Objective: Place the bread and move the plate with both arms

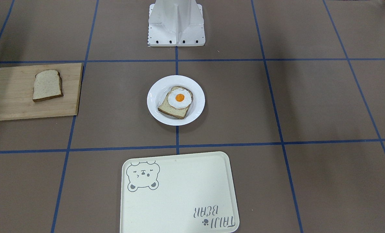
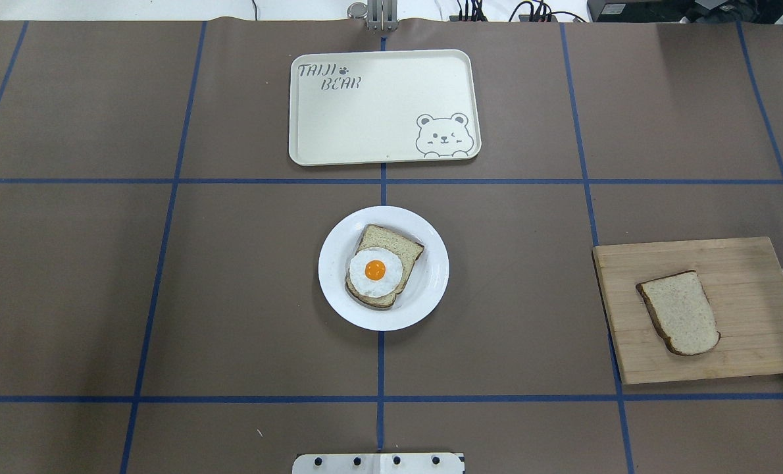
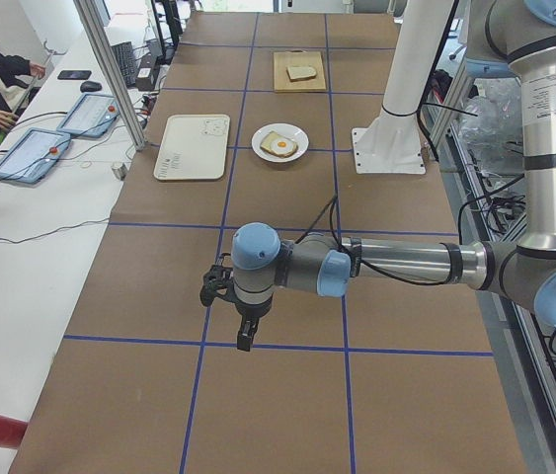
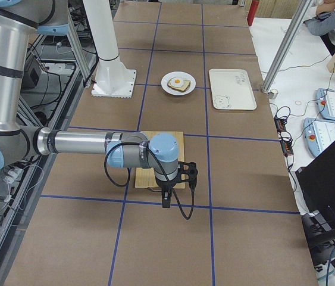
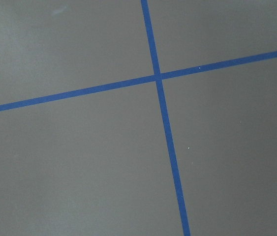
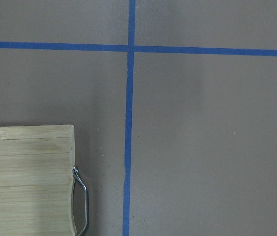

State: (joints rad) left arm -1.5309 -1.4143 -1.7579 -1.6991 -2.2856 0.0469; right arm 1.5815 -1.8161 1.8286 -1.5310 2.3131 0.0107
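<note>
1. The table (image 2: 69,296) is covered in brown paper crossed by blue tape lines.
2. The left arm (image 3: 406,262) and right arm (image 4: 78,143) each reach out low over the table, one at either end, well apart from the plate.
3. In the overhead view, a cream tray (image 2: 378,112) with a bear drawing lies at 12 o'clock from the plate.
4. A wooden cutting board (image 2: 747,355) lies at about 3 o'clock from the plate.
5. The plate (image 2: 431,276) sits at the table's centre and holds a slice topped with a fried egg (image 2: 375,270).
6. The bread (image 2: 680,313) lies flat on the cutting board, near its middle.
7. The left gripper (image 3: 245,339) hangs over bare table, and the right gripper (image 4: 166,199) hangs by the board's handle end. I cannot tell how far either is open, but both hold nothing.
</note>
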